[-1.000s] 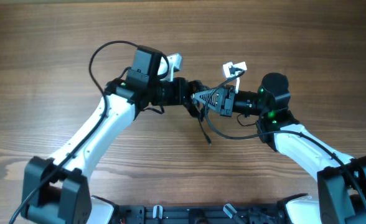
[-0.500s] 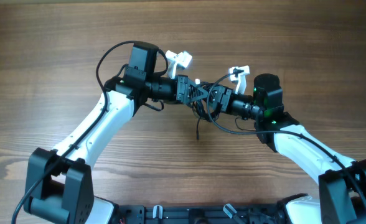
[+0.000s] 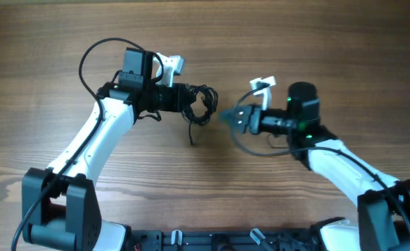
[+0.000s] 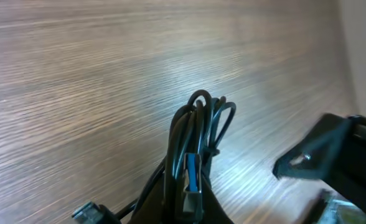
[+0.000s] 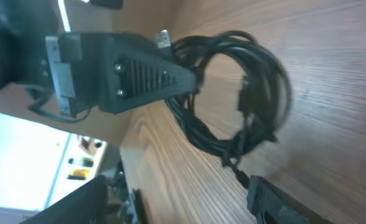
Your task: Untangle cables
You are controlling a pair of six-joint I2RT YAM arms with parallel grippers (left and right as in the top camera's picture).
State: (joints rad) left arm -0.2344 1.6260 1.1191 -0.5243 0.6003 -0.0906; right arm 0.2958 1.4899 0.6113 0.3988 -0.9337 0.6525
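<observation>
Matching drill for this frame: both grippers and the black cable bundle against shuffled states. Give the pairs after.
1. left gripper
2. right gripper
3. bundle of thin black looped cables

A. jaws open, nothing between them
B. coiled in loops, one tail trailing loose
C. jaws shut on the bundle

Pairs: 1-C, 2-A, 3-B
</observation>
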